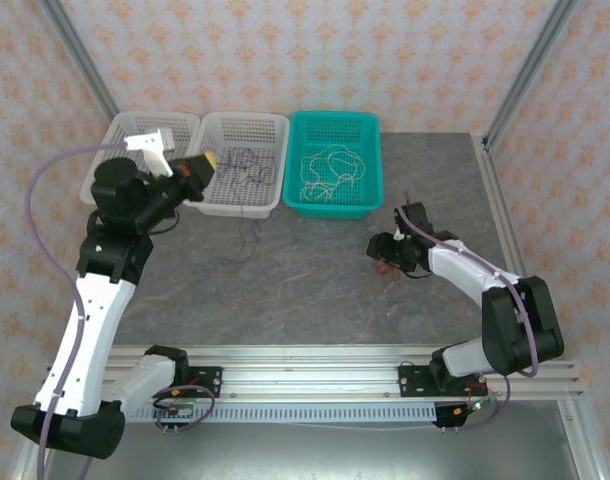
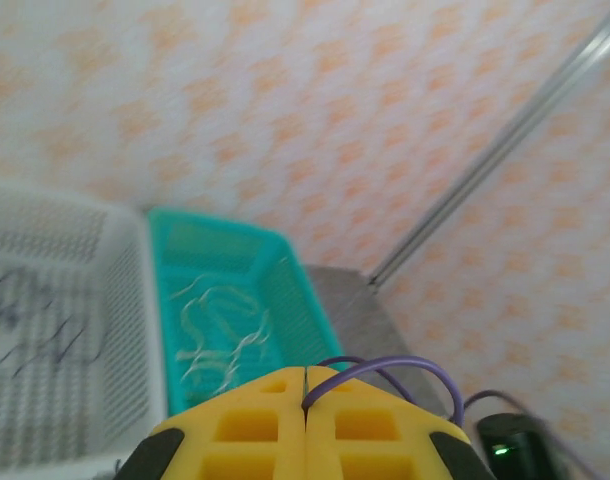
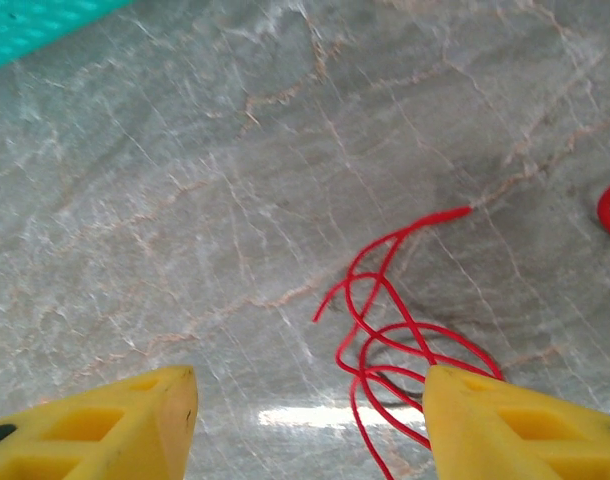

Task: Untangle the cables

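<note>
I am reading the left gripper (image 2: 305,375) as fully shut, its fingers pressed flat together with a purple cable between them, hovering by the white basket (image 1: 243,207) where the dark purple cable (image 1: 247,170) is lying. The cream-white cable (image 1: 330,172) is sitting in the teal basket (image 1: 334,119). The right gripper (image 3: 310,390) is standing partly open, gripping nothing, over the red cable (image 3: 390,330), which is coiling on the table (image 3: 185,200).

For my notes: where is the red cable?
In the right wrist view the red cable lies on the table by the open right gripper, right of the teal basket.
</note>
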Tool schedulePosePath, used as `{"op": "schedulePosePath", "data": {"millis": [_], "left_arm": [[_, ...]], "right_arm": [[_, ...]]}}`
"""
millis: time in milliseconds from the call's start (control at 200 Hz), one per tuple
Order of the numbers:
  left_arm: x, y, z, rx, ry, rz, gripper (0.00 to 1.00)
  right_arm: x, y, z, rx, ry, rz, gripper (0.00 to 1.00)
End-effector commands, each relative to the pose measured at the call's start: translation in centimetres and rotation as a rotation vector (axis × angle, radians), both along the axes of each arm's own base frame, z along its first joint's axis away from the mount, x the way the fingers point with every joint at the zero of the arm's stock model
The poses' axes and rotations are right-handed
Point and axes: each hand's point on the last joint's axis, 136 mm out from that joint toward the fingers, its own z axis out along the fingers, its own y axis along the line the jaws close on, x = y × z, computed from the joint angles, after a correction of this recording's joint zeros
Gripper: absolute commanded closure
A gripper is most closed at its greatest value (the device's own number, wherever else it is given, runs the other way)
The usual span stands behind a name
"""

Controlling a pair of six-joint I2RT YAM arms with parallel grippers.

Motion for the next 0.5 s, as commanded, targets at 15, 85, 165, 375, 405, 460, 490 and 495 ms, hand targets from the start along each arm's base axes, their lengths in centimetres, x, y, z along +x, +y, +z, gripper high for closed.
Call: {"op": "schedulePosePath", "data": {"millis": [15, 85, 165, 375, 405, 460, 490, 495], "left_arm": [[-0.1, 0.3, 8.8, -0.037, -0.217, 0.024, 1.0], [1.2, 0.9, 11.2, -0.05, -0.24, 0.067, 1.0], [2.5, 0.4, 14.3, -0.051, -0.289, 0.048, 1.0], [6.0, 0.1, 21.3, -0.029, -0.436, 0.052, 1.0], [6.7, 0.4, 21.9, -0.022, -0.452, 0.071, 1.0], [7.4, 1.3, 23.6, -0.03, -0.487, 0.106, 1.0], [7.7, 1.8, 24.5, -0.045, -0.503, 0.119, 1.0], [7.6, 1.9, 24.7, -0.048, -0.507, 0.122, 1.0]], "right_arm": [[1.7, 0.5, 2.0, 0.029, -0.076, -0.01, 0.39], [1.7, 0.8, 2.1, 0.049, -0.078, -0.016, 0.39], [1.6, 0.9, 2.1, 0.065, -0.079, -0.018, 0.39], [1.3, 0.8, 2.1, 0.086, -0.098, -0.04, 0.39], [1.3, 0.9, 2.2, 0.089, -0.098, -0.039, 0.39], [1.2, 0.9, 2.3, 0.09, -0.097, -0.035, 0.39], [1.1, 0.9, 2.3, 0.088, -0.097, -0.033, 0.39], [1.1, 0.9, 2.3, 0.088, -0.098, -0.033, 0.39]]}}
